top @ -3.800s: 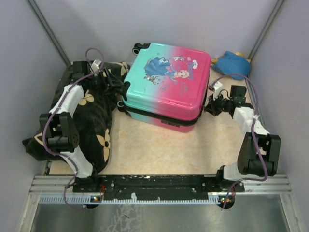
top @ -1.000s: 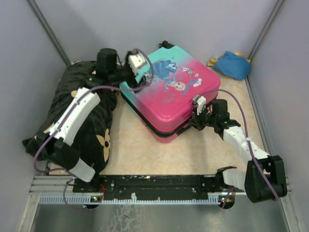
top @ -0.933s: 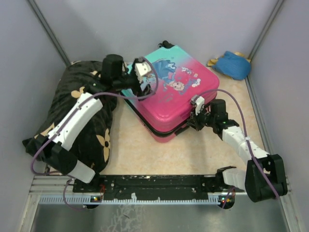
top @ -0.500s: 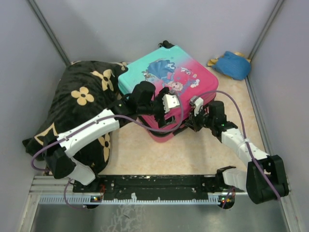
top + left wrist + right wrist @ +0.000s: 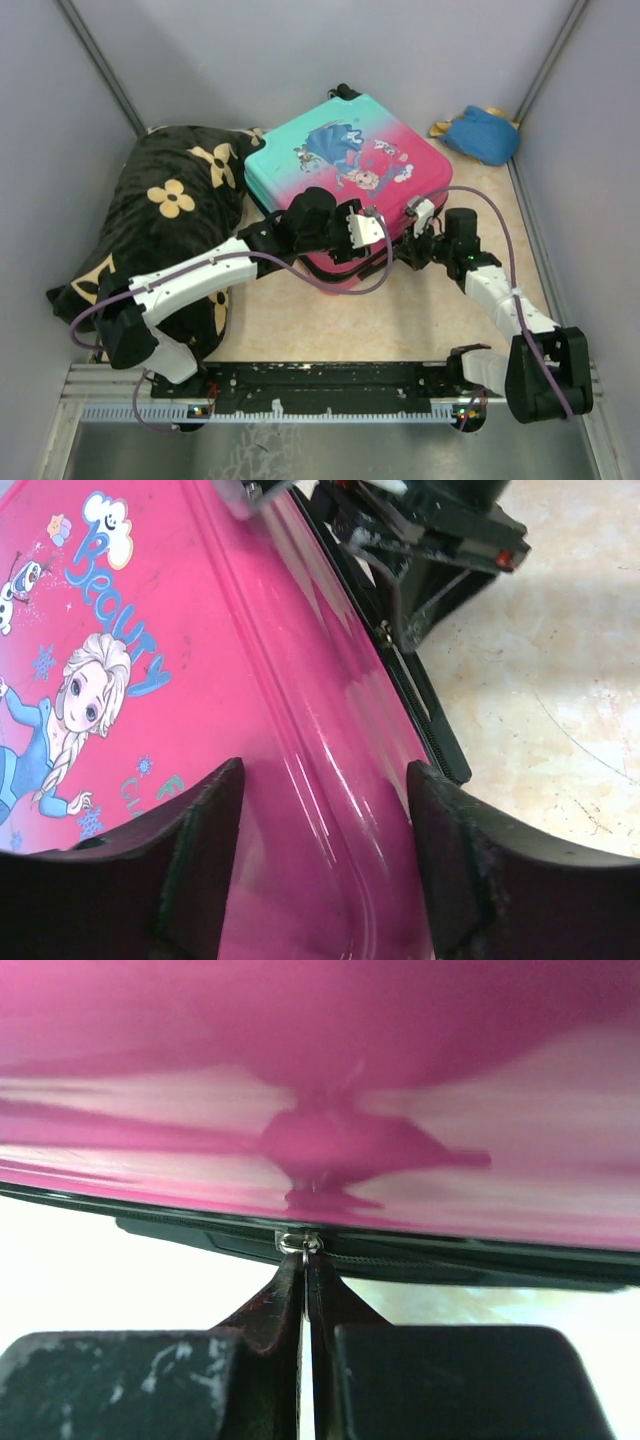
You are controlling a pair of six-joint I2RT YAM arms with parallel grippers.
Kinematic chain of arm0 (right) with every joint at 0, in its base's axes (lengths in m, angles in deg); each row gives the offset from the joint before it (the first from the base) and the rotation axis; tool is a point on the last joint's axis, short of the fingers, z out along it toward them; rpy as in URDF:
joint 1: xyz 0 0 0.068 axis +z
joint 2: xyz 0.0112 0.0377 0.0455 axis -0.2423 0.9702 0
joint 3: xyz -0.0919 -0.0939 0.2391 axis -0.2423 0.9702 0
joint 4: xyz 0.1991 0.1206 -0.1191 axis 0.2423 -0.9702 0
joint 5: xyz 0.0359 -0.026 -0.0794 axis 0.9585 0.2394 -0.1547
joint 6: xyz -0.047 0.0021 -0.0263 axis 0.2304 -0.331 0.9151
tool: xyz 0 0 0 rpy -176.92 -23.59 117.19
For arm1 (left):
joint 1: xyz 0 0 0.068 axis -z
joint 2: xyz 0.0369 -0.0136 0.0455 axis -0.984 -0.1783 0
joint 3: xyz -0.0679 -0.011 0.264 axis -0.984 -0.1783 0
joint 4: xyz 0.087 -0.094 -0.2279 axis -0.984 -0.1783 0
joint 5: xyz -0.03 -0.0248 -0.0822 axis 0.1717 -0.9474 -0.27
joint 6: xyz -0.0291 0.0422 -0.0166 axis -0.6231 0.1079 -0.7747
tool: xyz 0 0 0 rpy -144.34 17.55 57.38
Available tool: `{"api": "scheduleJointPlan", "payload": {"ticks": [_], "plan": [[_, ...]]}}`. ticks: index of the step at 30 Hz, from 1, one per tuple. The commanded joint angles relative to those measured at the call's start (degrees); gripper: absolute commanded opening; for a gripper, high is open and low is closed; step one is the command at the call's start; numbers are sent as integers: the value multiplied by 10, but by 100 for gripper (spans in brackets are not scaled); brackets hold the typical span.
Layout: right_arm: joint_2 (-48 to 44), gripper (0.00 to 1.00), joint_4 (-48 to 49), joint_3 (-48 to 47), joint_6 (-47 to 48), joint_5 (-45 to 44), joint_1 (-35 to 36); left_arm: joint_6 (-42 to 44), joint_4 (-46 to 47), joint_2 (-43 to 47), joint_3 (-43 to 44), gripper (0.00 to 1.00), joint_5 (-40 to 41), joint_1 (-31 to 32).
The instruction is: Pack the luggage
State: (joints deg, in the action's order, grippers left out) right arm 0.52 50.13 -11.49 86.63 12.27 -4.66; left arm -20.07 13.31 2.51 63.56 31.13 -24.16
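Your right gripper (image 5: 304,1282) is the one that matters here. Its jaws are pinched almost together on the zip pull (image 5: 300,1243), which sits straight ahead at its fingertips. The zip (image 5: 424,712) runs crosswise to that gripper, left to right along the seam under the pink shell. Any pull will probably have to go sideways along that line, not back toward you.

The luggage (image 5: 345,165) lies flat and shut. Its pink end is nearest your arms, and the right gripper meets its near right edge. Seen from above, its long axis slants from the teal end, far and to the left, down to the pink corner by the grippers.

Your left gripper (image 5: 325,785) is spread wide and holds nothing. It hangs just over the pink shell at the near corner, with the shell directly ahead and below between its fingers (image 5: 200,875). I can't tell whether it touches the shell. From there the right gripper shows just ahead and to the right, at the seam. The left is well placed to press down and steady the case while the right draws the zip.

The blue lettering (image 5: 112,605) on the shell appears to read "Beauty", above a blonde princess (image 5: 75,705). I can read no brand.

The blanket (image 5: 170,205) lies well to the left, beside the teal end.
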Motion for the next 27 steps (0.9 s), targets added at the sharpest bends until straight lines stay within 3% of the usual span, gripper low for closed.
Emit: {"api": "scheduleJointPlan", "payload": {"ticks": [1,6,15,21,27], "plan": [[-26,0,19,-24,71,7,-70,30,-70,-4,-39,64,60,-23],[2,0,-12,-48,150,45,-168,45,-99,4,-53,57,47,-53],[169,0,-4,-187,240,104,-285,72,-119,-2,-54,52,29,-87],[268,0,-60,-311,303,150,-326,87,-127,-10,-52,51,26,-93],[368,0,-92,-406,350,202,-313,88,-142,-27,-43,51,15,-114]]}}
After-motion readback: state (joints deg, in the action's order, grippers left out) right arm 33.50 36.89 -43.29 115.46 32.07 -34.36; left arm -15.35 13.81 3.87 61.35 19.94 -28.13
